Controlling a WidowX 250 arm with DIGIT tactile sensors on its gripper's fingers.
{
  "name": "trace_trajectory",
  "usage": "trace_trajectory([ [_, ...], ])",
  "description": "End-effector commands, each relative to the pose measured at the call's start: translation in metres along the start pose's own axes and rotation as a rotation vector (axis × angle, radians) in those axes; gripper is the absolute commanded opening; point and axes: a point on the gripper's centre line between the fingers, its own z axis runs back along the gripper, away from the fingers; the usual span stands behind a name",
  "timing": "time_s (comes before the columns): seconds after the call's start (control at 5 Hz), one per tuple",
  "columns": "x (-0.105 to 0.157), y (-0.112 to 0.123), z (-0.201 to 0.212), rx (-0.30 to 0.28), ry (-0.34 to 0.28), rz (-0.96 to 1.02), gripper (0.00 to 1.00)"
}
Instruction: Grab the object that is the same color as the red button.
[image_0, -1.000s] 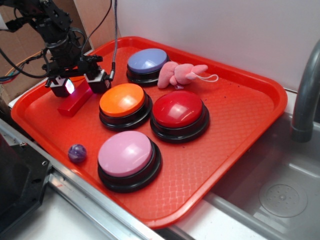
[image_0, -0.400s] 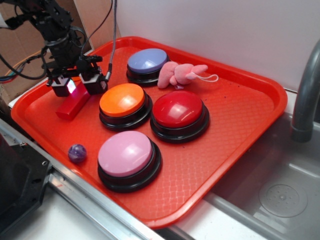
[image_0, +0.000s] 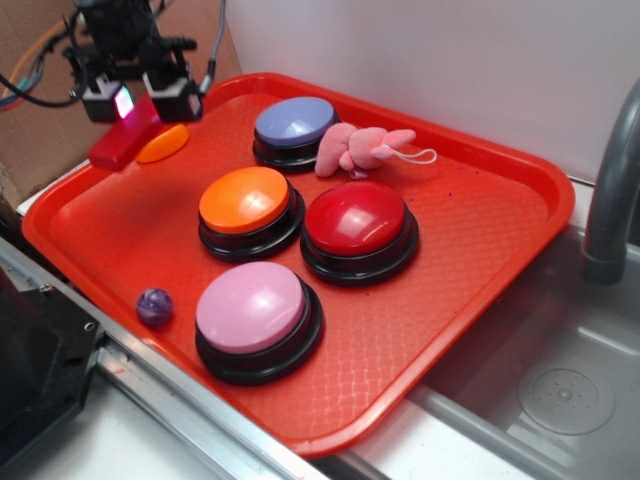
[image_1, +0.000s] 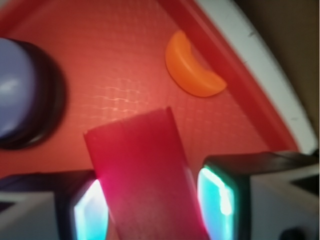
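The gripper (image_0: 128, 100) is clenched on the red block (image_0: 122, 142), with one pad on each long face. In the exterior view the block hangs clear of the red tray (image_0: 480, 250), above its far left corner, tilted so that its free end points down and toward the tray's left rim. Judging by that gap, the grab itself looks done, and what remains is only to keep hold.

The relation that matters now is how the block sits between the pads. In the wrist view the block (image_1: 145, 175) runs lengthwise out from the gripper (image_1: 152, 200), its long axis roughly perpendicular to the line between the two lit pads (image_1: 217, 200), and a good part of the bar sticks out beyond them. The hold is therefore at one end rather than the middle, so the bar may pivot if the arm swings sharply.

Below the block lies the orange half-moon piece (image_0: 162, 143), flat on the tray and just beside the block's lower end in the exterior view; it shows again in the wrist view (image_1: 192, 67), apart from the block. The red button (image_0: 356, 218) sits well away toward the tray's middle, next to the orange button (image_0: 245, 199).
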Motion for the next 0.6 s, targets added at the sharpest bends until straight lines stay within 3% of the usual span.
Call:
trace_trajectory([
  [0.0, -0.004, -0.018, 0.103, -0.170, -0.032, -0.049, 0.00],
  [0.2, -0.011, -0.019, 0.119, -0.209, -0.096, -0.031, 0.00],
  [0.4, -0.004, -0.016, 0.109, -0.129, -0.092, 0.024, 0.00],
])
